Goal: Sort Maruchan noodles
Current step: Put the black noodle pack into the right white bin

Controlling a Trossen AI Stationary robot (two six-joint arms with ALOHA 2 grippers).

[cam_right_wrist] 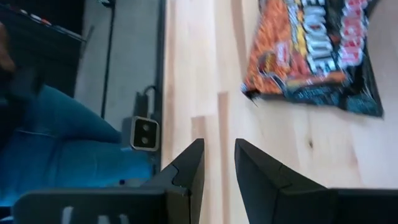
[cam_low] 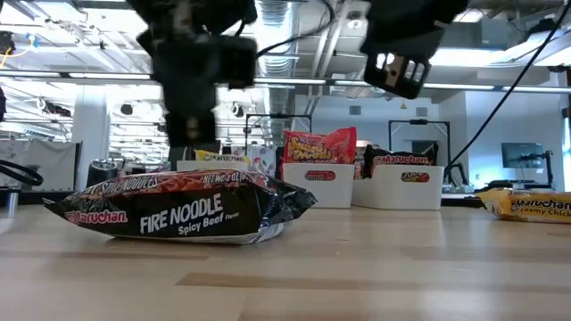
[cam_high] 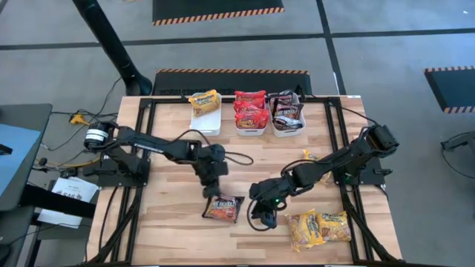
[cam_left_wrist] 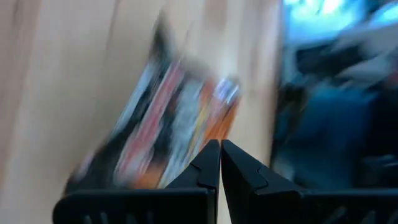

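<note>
A dark Fire Noodle packet (cam_high: 224, 208) (cam_low: 178, 209) (cam_right_wrist: 314, 50) lies flat on the wooden table, near the front and middle. My left gripper (cam_high: 210, 189) (cam_left_wrist: 219, 152) hangs shut just above and beyond the packet's far left corner, with nothing between its fingers. My right gripper (cam_high: 261, 216) (cam_right_wrist: 217, 149) stands open to the packet's right, above bare wood, and holds nothing. Two yellow packets (cam_high: 319, 227) lie flat near the table's front right.
Three white bins stand in a row at the far edge: one with a yellow packet (cam_high: 205, 104), one with red packets (cam_high: 251, 110), one with dark packets (cam_high: 286, 113). A third yellow packet (cam_high: 308, 156) lies partly hidden under the right arm. A person's jeans (cam_right_wrist: 68, 130) show beyond the table's edge.
</note>
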